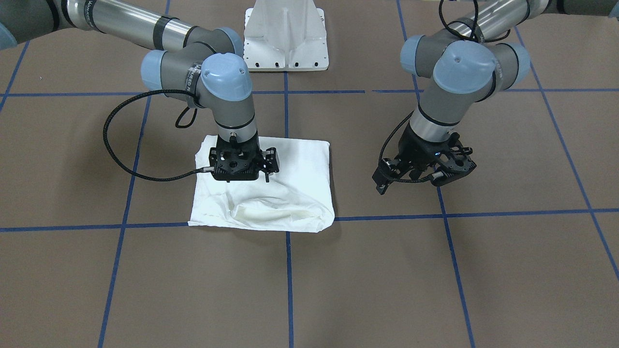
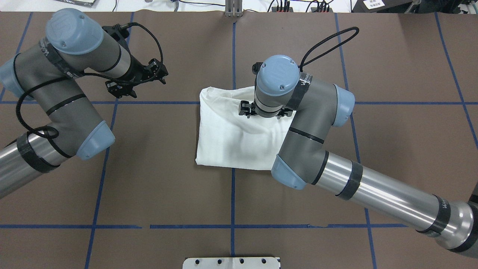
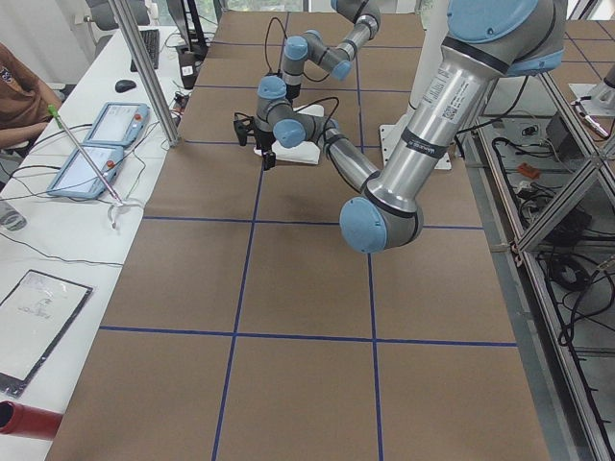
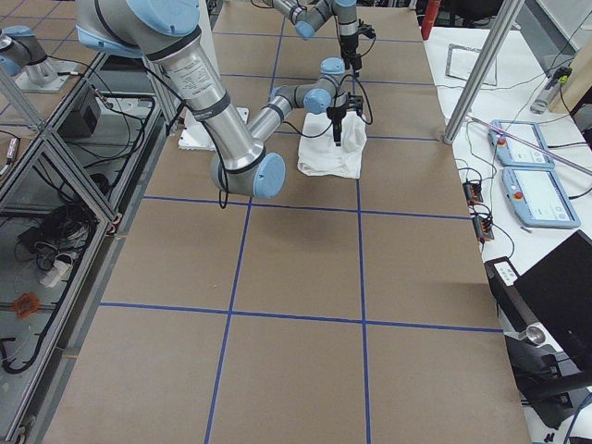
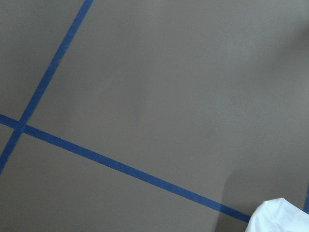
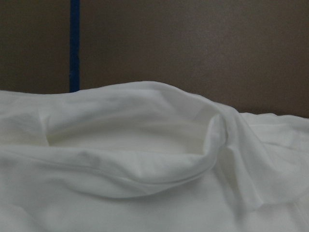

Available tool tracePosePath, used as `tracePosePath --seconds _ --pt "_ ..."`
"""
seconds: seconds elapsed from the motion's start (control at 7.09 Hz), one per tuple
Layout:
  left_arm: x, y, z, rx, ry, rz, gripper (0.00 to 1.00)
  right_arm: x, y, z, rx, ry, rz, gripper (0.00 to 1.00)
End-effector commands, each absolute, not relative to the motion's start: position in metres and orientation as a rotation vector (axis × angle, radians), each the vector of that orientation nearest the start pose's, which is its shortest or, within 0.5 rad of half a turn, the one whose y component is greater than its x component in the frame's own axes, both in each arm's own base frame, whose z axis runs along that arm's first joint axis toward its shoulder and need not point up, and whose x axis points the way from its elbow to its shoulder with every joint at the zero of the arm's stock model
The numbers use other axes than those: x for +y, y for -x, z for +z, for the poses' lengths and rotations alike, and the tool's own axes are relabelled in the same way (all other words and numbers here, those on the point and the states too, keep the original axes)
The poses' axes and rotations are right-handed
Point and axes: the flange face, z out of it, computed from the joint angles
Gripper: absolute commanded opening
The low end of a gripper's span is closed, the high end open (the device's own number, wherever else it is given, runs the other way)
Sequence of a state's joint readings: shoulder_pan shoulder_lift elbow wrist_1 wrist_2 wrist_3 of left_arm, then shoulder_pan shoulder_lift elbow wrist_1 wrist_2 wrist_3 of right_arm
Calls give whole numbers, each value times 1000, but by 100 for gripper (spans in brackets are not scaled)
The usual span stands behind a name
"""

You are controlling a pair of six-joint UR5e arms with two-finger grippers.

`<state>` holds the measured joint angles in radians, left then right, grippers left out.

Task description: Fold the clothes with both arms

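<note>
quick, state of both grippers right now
Left gripper: looks open, holding nothing.
Right gripper: open, low over the white T-shirt.

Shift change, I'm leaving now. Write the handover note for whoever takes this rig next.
Right gripper: points down over the white T-shirt. Its jaws are open; contact with the shirt cannot be told.
Left gripper: off to the side over bare table, nothing seen in it; it is open.
Done: the shirt lies folded into a compact rough rectangle, sleeves out of sight.
Left: the edge on the operators' side is puffy and wrinkled. It probably needs flattening or one more fold, then clear both arms.
</note>
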<state>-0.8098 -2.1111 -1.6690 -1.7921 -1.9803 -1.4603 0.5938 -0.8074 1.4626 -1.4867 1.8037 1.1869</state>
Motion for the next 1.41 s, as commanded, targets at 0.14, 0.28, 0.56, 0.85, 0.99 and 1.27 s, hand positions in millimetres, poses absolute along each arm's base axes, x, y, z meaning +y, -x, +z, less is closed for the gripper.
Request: tracePosePath --seconds 0.14,0.28,0.56,0.85,0.99,1.27 --pt "-548 -394 278 936 -31 -471 99 -557 572 255 -749 -154 143 100" --pt "-548 -394 278 936 -31 -471 99 -570 569 264 -731 -159 138 100" --pt "-547 -395 276 939 -32 -469 99 -593 553 282 -694 -169 132 100" --pt "-548 -393 276 947 -38 -466 99 -630 507 283 -716 -170 90 100" --pt "-552 -386 275 946 -73 -418 99 -651 474 286 -733 -167 74 100" --pt "-583 -322 306 897 -173 -328 99 -692 352 334 -778 -164 -22 100"
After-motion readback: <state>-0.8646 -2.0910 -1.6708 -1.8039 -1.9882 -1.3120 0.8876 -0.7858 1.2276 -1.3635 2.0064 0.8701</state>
